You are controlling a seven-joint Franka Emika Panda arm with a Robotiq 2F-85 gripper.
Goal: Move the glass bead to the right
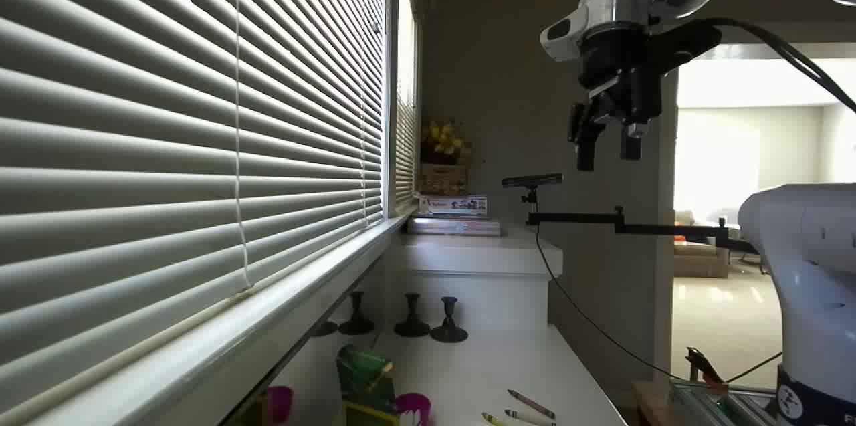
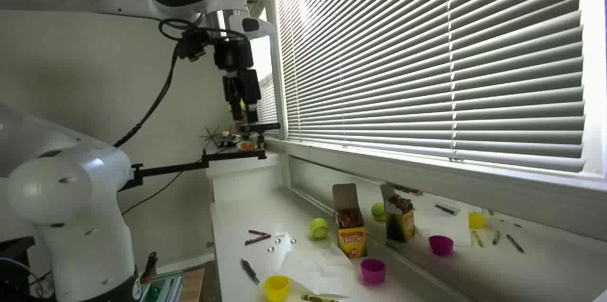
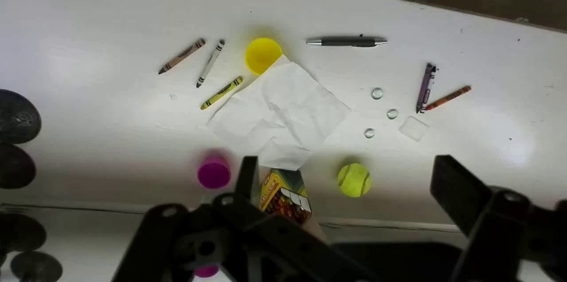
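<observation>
The gripper hangs empty well above the desk, its fingers spread wide. Three glass beads lie roughly midway between the edge facing the robot and the edge along the mirror, near a see-through tile; which bead is meant cannot be told. The step in hand seems to be reaching one: the gripper does best to centre over a single bead, narrow before descending so that neither finger sweeps its neighbours, then go nearly down to the surface and squeeze softly, since smooth glass will likely skid. If right means the robot's own, the carry probably runs toward the corner with the candlesticks. On the box near the mirror edge, CRAYONS reads plainly, with what looks like 48 beneath; no brand can be made out. Print on the cartons stacked past the candlesticks is too small to read.
</observation>
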